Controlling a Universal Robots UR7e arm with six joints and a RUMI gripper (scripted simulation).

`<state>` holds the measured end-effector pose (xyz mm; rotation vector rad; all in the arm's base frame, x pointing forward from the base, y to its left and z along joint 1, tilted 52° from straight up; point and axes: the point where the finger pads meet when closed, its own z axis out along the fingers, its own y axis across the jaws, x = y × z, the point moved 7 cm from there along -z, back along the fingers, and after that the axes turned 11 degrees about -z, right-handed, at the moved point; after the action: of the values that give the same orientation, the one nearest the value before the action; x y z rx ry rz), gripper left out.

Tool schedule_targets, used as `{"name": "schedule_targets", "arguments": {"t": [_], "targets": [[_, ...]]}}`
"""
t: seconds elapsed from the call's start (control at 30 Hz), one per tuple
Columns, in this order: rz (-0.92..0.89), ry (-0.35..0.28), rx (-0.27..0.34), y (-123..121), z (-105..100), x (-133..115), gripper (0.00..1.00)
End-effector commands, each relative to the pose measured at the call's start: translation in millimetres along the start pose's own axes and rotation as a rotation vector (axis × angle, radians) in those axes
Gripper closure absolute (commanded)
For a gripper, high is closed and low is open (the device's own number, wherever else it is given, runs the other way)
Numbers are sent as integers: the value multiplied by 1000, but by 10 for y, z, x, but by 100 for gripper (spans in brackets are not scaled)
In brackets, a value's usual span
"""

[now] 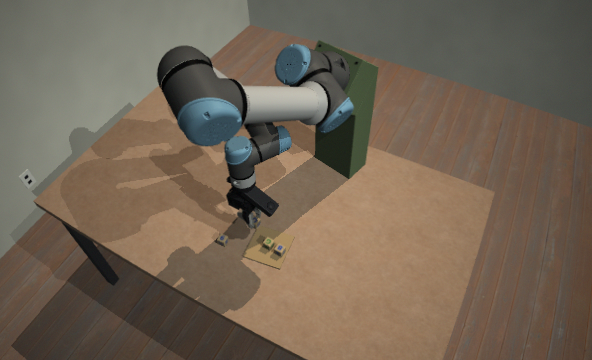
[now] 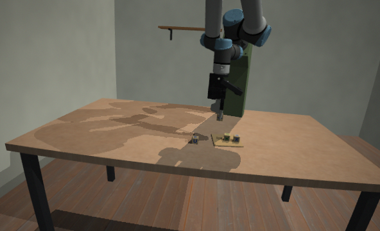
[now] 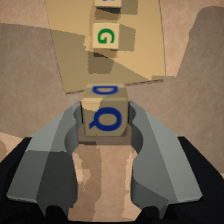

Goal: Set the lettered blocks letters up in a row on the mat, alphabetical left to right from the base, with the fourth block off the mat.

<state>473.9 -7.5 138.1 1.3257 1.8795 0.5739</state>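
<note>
My gripper (image 3: pixel 105 103) is shut on a cream block (image 3: pixel 105 116) that shows a blue Q on the face toward the wrist camera and a blue D on another face. I hold it in the air just off the near edge of the tan mat (image 1: pixel 269 251); it also shows in the exterior view (image 2: pixel 220 117). On the mat stand a block with a green G (image 3: pixel 106 36) and, beyond it, a block with a blue letter (image 1: pixel 279 247), cut off at the top of the wrist view. A fourth block (image 1: pixel 221 240) lies on the table off the mat; in the exterior view (image 2: pixel 195 139) its side shows a blue mark.
A green pedestal (image 1: pixel 348 117) carries the arm's base at the back of the table. The table's front edge (image 2: pixel 190 168) is a short way beyond the mat. A wall shelf (image 2: pixel 181 29) hangs behind.
</note>
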Motion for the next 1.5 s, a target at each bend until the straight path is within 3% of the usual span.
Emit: {"name": "schedule_targets", "arguments": {"t": [0.0, 0.63, 1.03, 1.47], "targets": [[40, -2, -5, -16, -14, -25, 91], [44, -2, -5, -18, -10, -28, 91], [43, 0, -3, -18, 141, -29, 91], [43, 0, -3, -24, 627, -29, 91]]}}
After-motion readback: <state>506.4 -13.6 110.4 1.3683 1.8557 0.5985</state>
